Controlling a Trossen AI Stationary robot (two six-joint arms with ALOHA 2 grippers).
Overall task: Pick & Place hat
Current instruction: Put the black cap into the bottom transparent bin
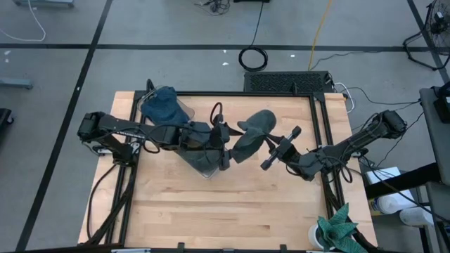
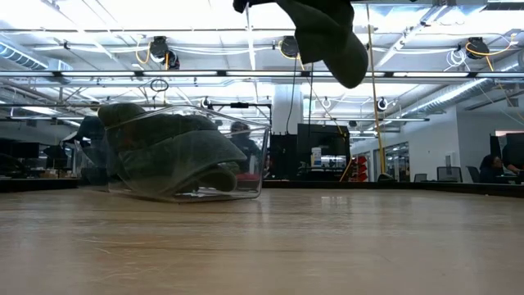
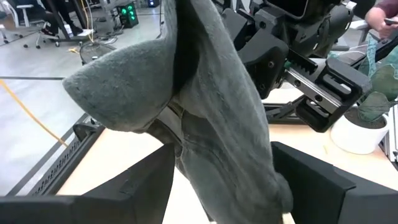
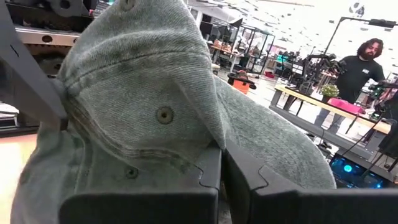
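Note:
A grey-green hat (image 1: 254,130) hangs in the air over the middle of the table, between my two grippers. In the low view the hat (image 2: 327,37) is well above the wood. My left gripper (image 1: 228,146) comes from the table's left, and the hat (image 3: 211,112) fills the gap between its fingers. My right gripper (image 1: 271,144) comes from the right and is shut on the hat (image 4: 149,93). The hat's visor (image 3: 118,93) sticks out to one side. My left gripper (image 3: 222,149) has the bunched lower part of the hat's crown (image 3: 205,162) between its two wide-set fingers. It comes nearly level from the table's left. The hat is clear of the table. My right gripper (image 4: 222,152) pinches a fold of the crown's cloth (image 4: 208,140) between its shut fingers, near the eyelets. It comes level from the table's right. The rest of the hat drapes over and around the fingers.
A blue hat (image 1: 163,105) lies at the far left of the table in clear plastic. A clear bin (image 2: 246,164) holding a dark hat shows in the low view. A potted plant (image 1: 337,232) stands on the table at its near right corner. A person (image 4: 360,62) stands in the room beyond.

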